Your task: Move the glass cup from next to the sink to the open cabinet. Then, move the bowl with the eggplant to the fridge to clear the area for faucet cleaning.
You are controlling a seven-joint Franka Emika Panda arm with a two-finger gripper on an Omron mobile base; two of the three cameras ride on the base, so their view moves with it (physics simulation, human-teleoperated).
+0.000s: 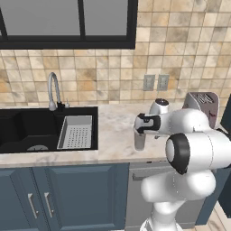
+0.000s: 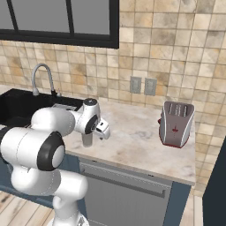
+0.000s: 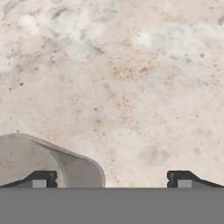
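The glass cup [image 1: 139, 141] stands upright on the marble counter, a little right of the black sink [image 1: 27, 131]. My gripper [image 1: 140, 132] hangs just above the cup [image 2: 87, 140], pointing down, jaws open. In the hand view the cup's rim [image 3: 48, 155] sits at the lower left, by the left fingertip [image 3: 43, 178]; the right fingertip [image 3: 180, 178] is far off over bare counter. Nothing is held. The silver faucet [image 1: 53, 90] rises behind the sink, also seen as the faucet [image 2: 41, 77] in the right base view.
A grey perforated tray [image 1: 76, 132] lies in the sink's right basin. A steel toaster [image 2: 176, 123] stands on the counter to the right, near the tiled wall. Blue-grey base cabinets [image 1: 58, 198] and a dishwasher front [image 2: 123, 194] run below the counter edge.
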